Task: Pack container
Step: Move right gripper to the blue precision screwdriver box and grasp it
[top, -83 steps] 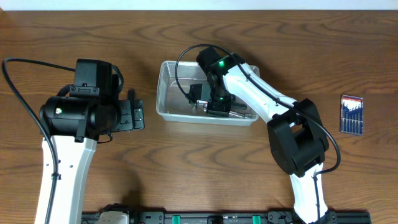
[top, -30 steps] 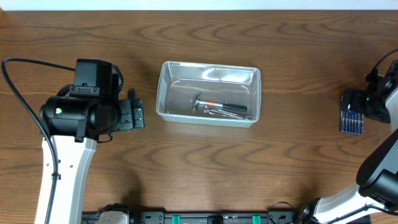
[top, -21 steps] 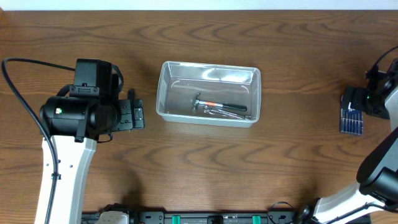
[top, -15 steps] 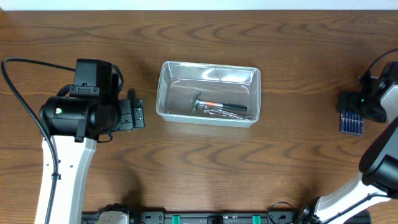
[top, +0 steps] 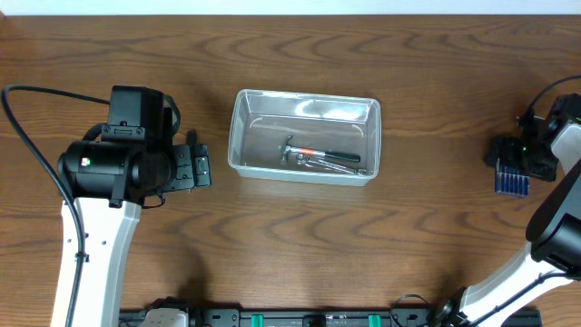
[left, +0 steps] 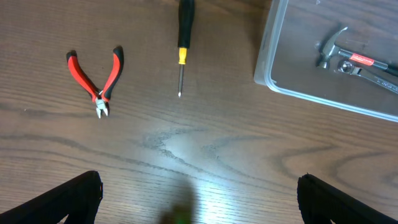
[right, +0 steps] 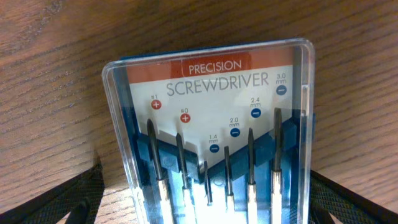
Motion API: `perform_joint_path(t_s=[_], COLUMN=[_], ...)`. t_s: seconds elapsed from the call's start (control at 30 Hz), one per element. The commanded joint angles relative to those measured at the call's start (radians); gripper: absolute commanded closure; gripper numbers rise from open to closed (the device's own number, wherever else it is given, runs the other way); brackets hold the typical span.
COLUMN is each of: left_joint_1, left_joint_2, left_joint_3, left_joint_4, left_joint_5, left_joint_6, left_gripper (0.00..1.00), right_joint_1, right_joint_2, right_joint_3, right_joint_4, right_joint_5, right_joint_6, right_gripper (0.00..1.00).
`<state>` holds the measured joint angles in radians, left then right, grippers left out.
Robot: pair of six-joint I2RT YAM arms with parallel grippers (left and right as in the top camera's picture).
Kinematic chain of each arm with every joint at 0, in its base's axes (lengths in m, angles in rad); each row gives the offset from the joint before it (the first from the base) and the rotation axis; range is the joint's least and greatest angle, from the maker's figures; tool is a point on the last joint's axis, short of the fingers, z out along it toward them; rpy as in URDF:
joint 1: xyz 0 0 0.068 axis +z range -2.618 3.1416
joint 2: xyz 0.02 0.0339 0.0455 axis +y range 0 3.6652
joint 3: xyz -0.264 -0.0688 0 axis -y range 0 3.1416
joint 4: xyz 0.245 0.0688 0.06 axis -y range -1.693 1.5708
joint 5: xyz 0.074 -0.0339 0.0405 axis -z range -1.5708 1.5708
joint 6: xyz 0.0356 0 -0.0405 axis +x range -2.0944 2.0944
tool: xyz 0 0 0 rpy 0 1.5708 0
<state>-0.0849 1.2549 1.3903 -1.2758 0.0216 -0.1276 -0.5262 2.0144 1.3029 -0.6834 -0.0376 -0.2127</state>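
The clear container (top: 238, 136) stands mid-table and holds a hammer (top: 300, 151) and other metal tools. It also shows in the left wrist view (left: 268, 56) with the hammer (left: 333, 53). My right gripper (top: 519, 160) is at the far right, down over a precision screwdriver set (top: 512, 182). In the right wrist view the gripper (right: 208, 208) is open, with its fingers (right: 78, 196) on either side of the clear case (right: 211, 124). My left gripper (left: 199, 211) is open and empty above bare wood, left of the container.
Red-handled pliers (left: 93, 73) and a black-and-yellow screwdriver (left: 181, 46) lie on the table ahead of the left gripper. In the overhead view the left arm (top: 123, 163) hides them.
My right arm left the container, swung to the far right and settled over the screwdriver set. The left arm has not moved.
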Motion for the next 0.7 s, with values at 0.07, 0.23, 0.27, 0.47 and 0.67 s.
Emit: perform_joint_path(t_s=[0.07,0.23,0.27,0.47,0.67], left_joint_1=[0.006,0.006,0.006,0.006,0.006], left_joint_2=[-0.003,-0.003,-0.003,-0.003,-0.003], left_joint_3=[0.018,0.018,0.018,0.018,0.018], left_joint_4=[-0.002,-0.002,-0.002,-0.003,-0.003], left_joint_5=[-0.011,-0.011,-0.011,-0.011,-0.011], left_joint_6=[-0.006,-0.006,-0.006,-0.006,-0.006], left_gripper=[0.02,0.02,0.02,0.02,0.02], right_joint_1=[-0.006,-0.006,-0.006,-0.006,-0.006], right_joint_2=[0.068,0.068,0.068,0.068,0.068], right_joint_3=[-0.009,-0.009,-0.009,-0.009,-0.009], right_joint_4=[0.003,-0.001,-0.003,-0.005,-0.011], right_joint_5=[-0.027,-0.027,-0.027,-0.027,-0.027], right_joint_6=[-0.002,-0.002,-0.002,-0.001,-0.001], right_gripper=[0.08,0.13,0.15,0.23,0.31])
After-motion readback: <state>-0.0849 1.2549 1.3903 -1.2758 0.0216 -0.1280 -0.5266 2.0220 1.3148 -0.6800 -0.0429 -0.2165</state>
